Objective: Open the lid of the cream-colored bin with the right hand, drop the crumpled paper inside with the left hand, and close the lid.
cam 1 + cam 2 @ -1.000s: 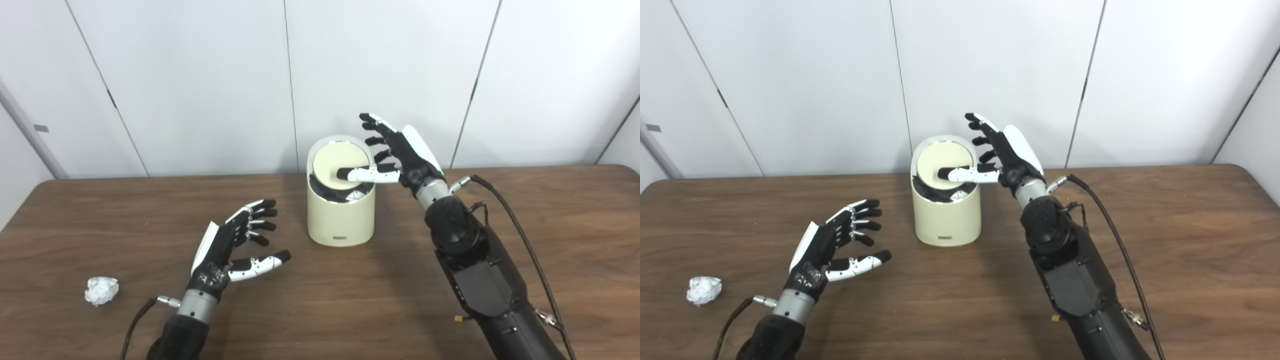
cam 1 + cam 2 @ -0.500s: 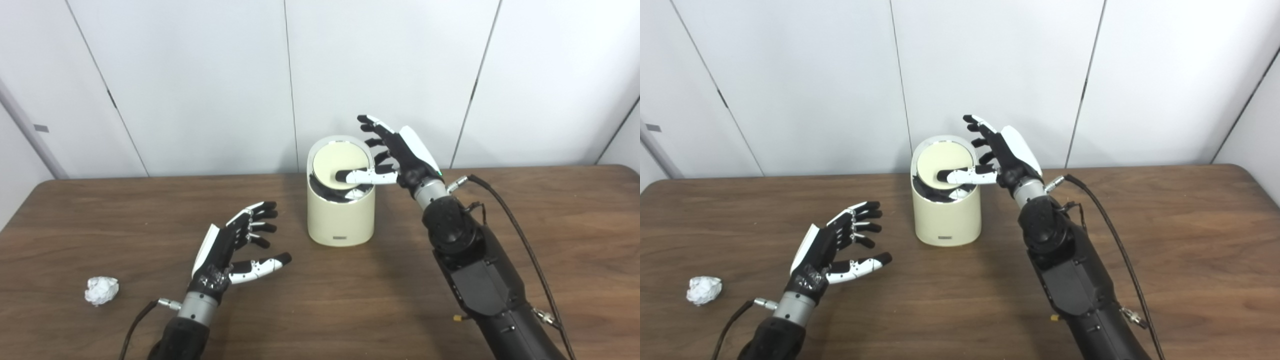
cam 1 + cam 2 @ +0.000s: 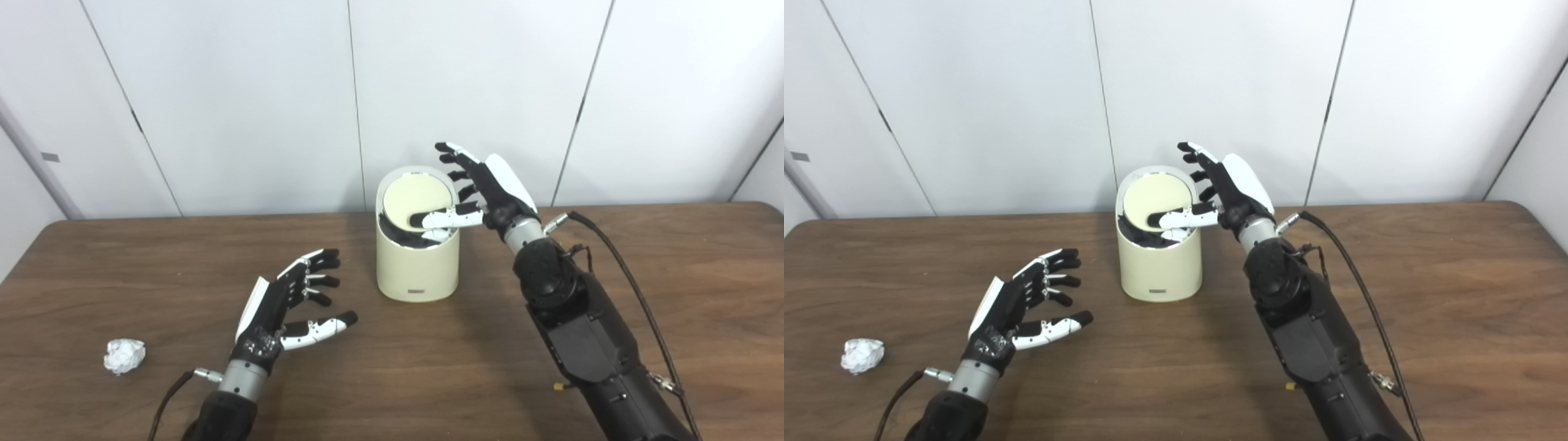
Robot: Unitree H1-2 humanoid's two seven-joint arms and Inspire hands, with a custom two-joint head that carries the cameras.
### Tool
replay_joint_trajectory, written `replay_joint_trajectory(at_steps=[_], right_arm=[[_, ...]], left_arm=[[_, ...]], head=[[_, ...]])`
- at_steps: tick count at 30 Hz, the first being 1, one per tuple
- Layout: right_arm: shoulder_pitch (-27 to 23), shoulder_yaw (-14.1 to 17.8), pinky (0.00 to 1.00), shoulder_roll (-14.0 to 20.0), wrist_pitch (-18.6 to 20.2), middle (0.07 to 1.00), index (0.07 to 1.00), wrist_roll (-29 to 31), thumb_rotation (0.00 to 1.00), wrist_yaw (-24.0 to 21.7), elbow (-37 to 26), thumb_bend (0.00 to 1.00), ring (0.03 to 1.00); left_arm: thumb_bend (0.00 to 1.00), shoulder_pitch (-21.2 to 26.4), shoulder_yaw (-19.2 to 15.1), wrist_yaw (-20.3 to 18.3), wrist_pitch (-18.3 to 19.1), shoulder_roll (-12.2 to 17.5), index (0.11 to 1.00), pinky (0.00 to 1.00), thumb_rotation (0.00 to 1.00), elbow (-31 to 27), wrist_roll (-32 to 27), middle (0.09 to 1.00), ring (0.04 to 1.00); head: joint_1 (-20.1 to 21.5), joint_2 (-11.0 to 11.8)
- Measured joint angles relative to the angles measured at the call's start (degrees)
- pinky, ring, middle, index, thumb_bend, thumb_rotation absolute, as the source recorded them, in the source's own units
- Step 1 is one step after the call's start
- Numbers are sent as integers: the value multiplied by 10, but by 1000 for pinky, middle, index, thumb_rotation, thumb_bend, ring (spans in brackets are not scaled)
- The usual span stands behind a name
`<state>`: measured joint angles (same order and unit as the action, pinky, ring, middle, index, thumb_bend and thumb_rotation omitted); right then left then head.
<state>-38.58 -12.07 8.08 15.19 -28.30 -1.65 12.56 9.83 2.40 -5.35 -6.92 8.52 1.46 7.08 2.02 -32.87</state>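
Note:
The cream-colored bin point(image 3: 418, 263) stands at the middle back of the table. Its round lid point(image 3: 415, 201) is tilted up, showing the dark inside point(image 3: 401, 237). My right hand point(image 3: 484, 187) is open at the bin's right rim, fingers spread upward, thumb lying across the lower part of the lid. A white crumpled paper point(image 3: 124, 356) lies on the table at the front left. My left hand point(image 3: 288, 303) is open and empty above the table, left of and in front of the bin, well right of the paper.
The brown wooden table point(image 3: 704, 294) stretches wide on both sides. A black cable point(image 3: 625, 269) runs along my right forearm. White wall panels stand behind the table.
My right hand has shifted slightly left and down, its thumb pressing lower on the lid, which tilts a little more. My left hand has barely moved.

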Motion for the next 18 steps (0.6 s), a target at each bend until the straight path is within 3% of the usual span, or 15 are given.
replay_joint_trajectory(at_steps=[9,18], right_arm=[[-12,-4,577,0,1,862,876,-14,374,6,17,825,756],[-30,-34,640,6,3,867,874,-50,283,15,15,862,788]], left_arm=[[721,-2,1,0,0,-1,829,588,67,0,0,807,716],[726,-6,2,0,2,-4,830,586,70,-3,1,809,717]], head=[[-3,-2],[-7,-6]])
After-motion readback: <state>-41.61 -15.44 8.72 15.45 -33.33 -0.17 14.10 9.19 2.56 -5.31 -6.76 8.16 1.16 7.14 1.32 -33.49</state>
